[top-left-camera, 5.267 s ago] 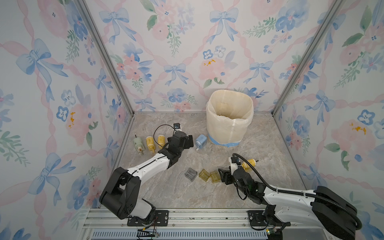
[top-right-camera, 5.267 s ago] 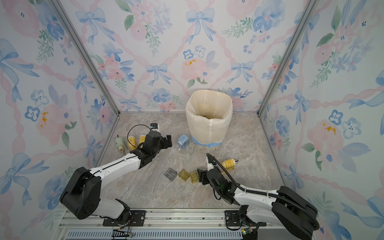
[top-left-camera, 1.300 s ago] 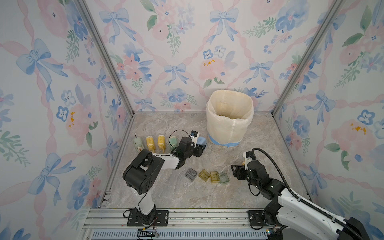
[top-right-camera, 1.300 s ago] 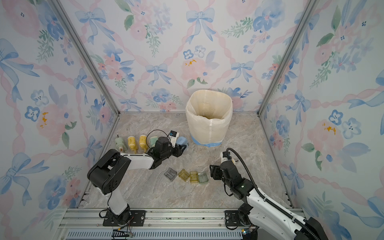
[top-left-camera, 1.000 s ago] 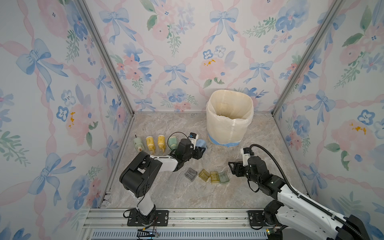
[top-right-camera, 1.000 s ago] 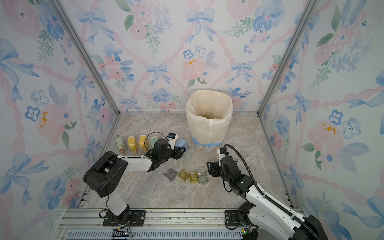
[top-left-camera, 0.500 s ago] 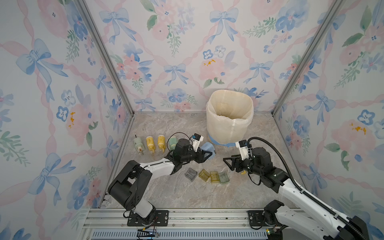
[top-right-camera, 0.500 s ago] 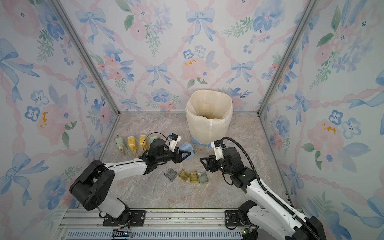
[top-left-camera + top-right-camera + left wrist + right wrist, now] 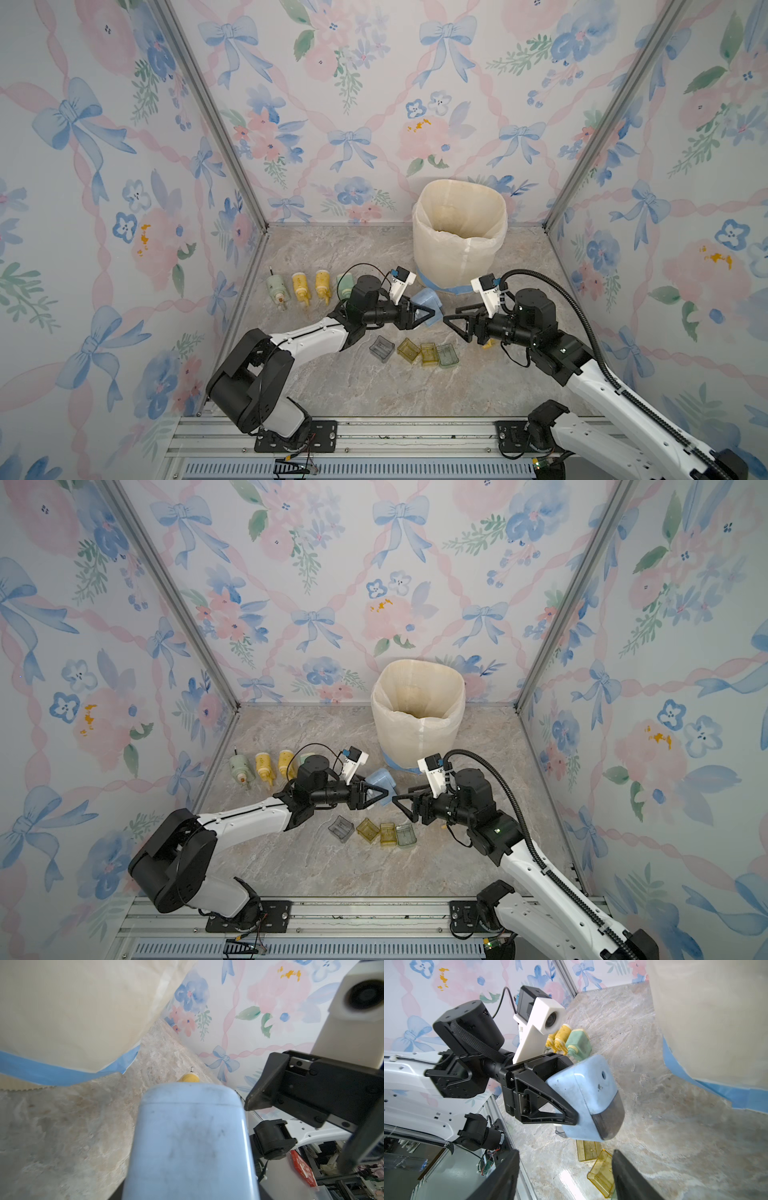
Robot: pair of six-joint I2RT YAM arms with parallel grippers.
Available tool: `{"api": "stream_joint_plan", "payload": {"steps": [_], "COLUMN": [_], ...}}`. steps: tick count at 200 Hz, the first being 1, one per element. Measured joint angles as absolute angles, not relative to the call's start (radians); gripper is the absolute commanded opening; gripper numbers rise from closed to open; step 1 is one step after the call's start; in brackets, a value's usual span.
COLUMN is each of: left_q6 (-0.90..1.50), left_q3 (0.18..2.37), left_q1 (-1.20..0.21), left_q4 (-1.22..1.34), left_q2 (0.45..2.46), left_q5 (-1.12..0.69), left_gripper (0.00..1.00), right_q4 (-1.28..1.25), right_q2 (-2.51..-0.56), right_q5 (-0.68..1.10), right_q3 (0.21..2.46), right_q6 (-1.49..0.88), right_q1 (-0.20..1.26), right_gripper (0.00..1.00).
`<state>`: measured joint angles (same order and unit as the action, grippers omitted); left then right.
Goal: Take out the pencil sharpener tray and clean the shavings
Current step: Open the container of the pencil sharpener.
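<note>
1. The desk point(image 9: 374, 395) has a gray-brown top that looks like stone. Three walls point(image 9: 353, 104) with pink flowers and blue bows stand round it. A metal rail point(image 9: 374, 434) runs along the bottom of the frame.
2. A white bin point(image 9: 459, 232) with a bag in it stands at the back, right of the middle. It has a blue strip at its foot.
3. In the middle of both top views, the left pincer point(image 9: 428, 314) pinches the blue pencil sharpener point(image 9: 424, 299). It holds the sharpener up off the desk, in front of the bin.
4. The dark tray point(image 9: 609, 1118) sits inside the sharpener, at the end that faces the right pincer point(image 9: 454, 318).
5. The right pincer is spread wide and holds nothing. It is just beside the sharpener and does not touch it.
6. Below the pincers, four loose trays lie in a row on the desk: a gray tray point(image 9: 381, 348), two yellow trays point(image 9: 408, 351) and a pale green tray point(image 9: 447, 355).
7. A row of sharpeners point(image 9: 300, 289) lies by the left wall. The last green one is half hidden behind the left arm.
8. A small yellow thing point(image 9: 489, 343) peeks out under the right arm. It may be one more sharpener, but most of it is hidden.
9. The dark tray is hard to see into, so I cannot tell if there are shavings in it.
10. In the left wrist view the sharpener fills the lower middle and hides the pincer.
</note>
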<state>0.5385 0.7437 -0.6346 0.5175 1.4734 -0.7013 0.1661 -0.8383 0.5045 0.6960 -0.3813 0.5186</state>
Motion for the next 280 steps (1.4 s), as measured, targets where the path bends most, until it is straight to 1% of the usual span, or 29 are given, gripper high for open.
{"api": "stream_joint_plan", "payload": {"steps": [30, 62, 78, 85, 101, 110, 126, 154, 206, 280], "left_q6": [0.575, 0.592, 0.575, 0.556, 0.510, 0.484, 0.441, 0.381, 0.328, 0.297], "left_q3": [0.777, 0.820, 0.854, 0.870, 0.895, 0.899, 0.900, 0.899, 0.899, 0.871], "left_q1": [-0.635, -0.631, -0.627, -0.625, -0.621, -0.618, -0.610, -0.592, -0.548, -0.543], "left_q4": [0.517, 0.489, 0.421, 0.383, 0.302, 0.263, 0.197, 0.124, 0.095, 0.083], "left_q2": [1.417, 1.362, 1.336, 1.326, 1.301, 1.283, 1.249, 1.193, 1.108, 1.094], "left_q5": [-0.745, -0.806, -0.824, -0.828, -0.836, -0.842, -0.857, -0.890, -0.973, -1.113], "left_gripper": [0.00, 0.00, 0.00, 0.00, 0.00, 0.00, 0.00, 0.00, 0.00, 0.00], "right_q4": [0.201, 0.229, 0.238, 0.244, 0.257, 0.260, 0.263, 0.274, 0.278, 0.283], "right_q2": [-0.812, -0.798, -0.796, -0.796, -0.797, -0.797, -0.797, -0.811, -0.863, -0.928], "right_q5": [0.521, 0.533, 0.546, 0.548, 0.556, 0.564, 0.585, 0.646, 0.776, 0.861], "right_q3": [0.780, 0.807, 0.808, 0.811, 0.820, 0.826, 0.838, 0.868, 0.922, 0.987], "right_q6": [-0.368, -0.347, -0.342, -0.339, -0.330, -0.328, -0.327, -0.325, -0.324, -0.301], "right_q1": [0.517, 0.509, 0.500, 0.496, 0.488, 0.483, 0.477, 0.472, 0.472, 0.494], "right_gripper": [0.72, 0.73, 0.74, 0.76, 0.76, 0.77, 0.81, 0.82, 0.83, 0.82]}}
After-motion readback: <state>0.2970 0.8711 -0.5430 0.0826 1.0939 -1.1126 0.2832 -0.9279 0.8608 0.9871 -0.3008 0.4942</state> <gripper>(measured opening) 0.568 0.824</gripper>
